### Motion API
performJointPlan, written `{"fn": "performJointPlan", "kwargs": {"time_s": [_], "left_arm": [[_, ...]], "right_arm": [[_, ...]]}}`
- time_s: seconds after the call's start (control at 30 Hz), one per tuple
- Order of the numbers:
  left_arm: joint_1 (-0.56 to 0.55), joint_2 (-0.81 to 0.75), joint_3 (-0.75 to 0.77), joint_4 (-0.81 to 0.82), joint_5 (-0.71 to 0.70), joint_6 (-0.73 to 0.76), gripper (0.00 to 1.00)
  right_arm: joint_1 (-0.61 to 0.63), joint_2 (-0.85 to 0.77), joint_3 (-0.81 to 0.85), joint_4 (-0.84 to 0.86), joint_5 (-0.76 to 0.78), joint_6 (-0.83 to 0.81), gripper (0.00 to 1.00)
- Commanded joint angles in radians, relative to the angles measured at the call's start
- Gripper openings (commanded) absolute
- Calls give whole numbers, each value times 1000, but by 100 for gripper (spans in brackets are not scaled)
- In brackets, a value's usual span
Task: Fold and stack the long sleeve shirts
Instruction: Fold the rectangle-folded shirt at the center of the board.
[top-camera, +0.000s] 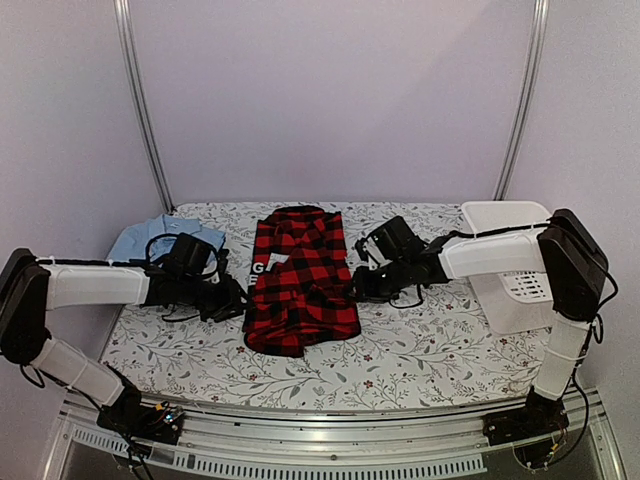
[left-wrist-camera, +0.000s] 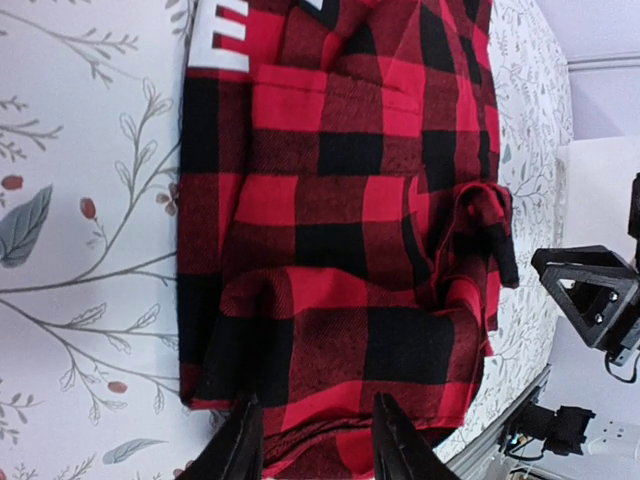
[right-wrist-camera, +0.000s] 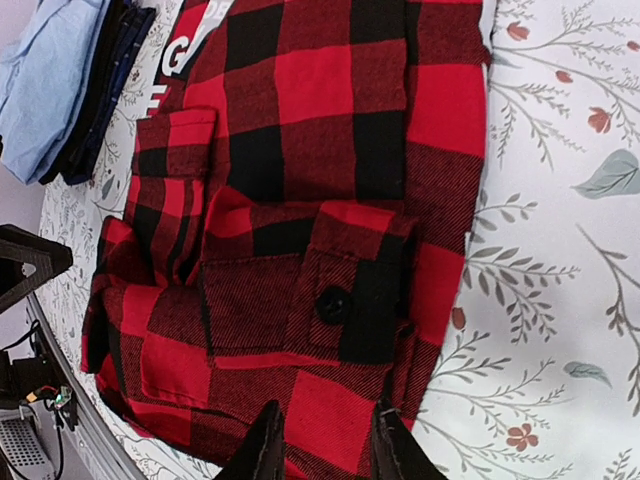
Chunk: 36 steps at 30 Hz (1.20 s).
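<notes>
While the folded flannel (top-camera: 300, 285) lies flat in the middle of the table (top-camera: 400, 350), white lettering near the middle of its left edge, one claw sits at each side of it. The left claw (top-camera: 235, 298) is at the shirt's left edge, low over the cloth. In its wrist view the two fingers (left-wrist-camera: 240, 445) stand partly apart with checked fabric showing in the gap, and nothing is pinched between them. The right claw (top-camera: 358, 283) is at the opposite edge, about level with the shirt's middle. Its jaws are likewise partly open over the red-and-black cloth and grip nothing; a buttoned cuff lies just beyond the tips. At the table's far left, behind the left arm, lies the blue shirt (top-camera: 150, 238), well apart from the flannel. A navy garment (right-wrist-camera: 110, 80) shows along its edge, touching it. The basket (top-camera: 505, 260) sits at the right.
</notes>
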Motion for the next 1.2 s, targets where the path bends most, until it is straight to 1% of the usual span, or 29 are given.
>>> {"fn": "performJointPlan", "kwargs": {"time_s": [0.0,0.07,0.17,0.47,0.63,0.8,0.9,0.97,1.07,1.17], "left_arm": [[-30,-35,-40,-20,-16,-19,37],[-34,-42,-49,-16,-19,-30,37],[-42,-48,-52,-15,-24,-36,36],[-48,-76,-56,-31,-37,-40,36],[-48,-101,-60,-45,-44,-40,36],[-47,-126,-74,-43,-44,-45,36],[-47,-133,-79,-42,-41,-45,36],[-48,-138,-83,-40,-39,-42,36],[-48,-142,-90,-41,-29,-39,36],[-49,-147,-104,-42,-20,-39,37]], "right_arm": [[48,-10,47,-58,49,-57,24],[58,10,62,-66,38,-60,19],[76,35,71,-60,21,-57,16],[85,116,125,-70,20,-56,15],[84,158,199,-102,60,-69,16],[69,218,305,-127,111,-93,23],[51,279,414,-152,149,-116,27],[42,324,486,-171,157,-133,28],[34,375,579,-212,156,-154,33],[34,379,619,-232,165,-171,43]]}}
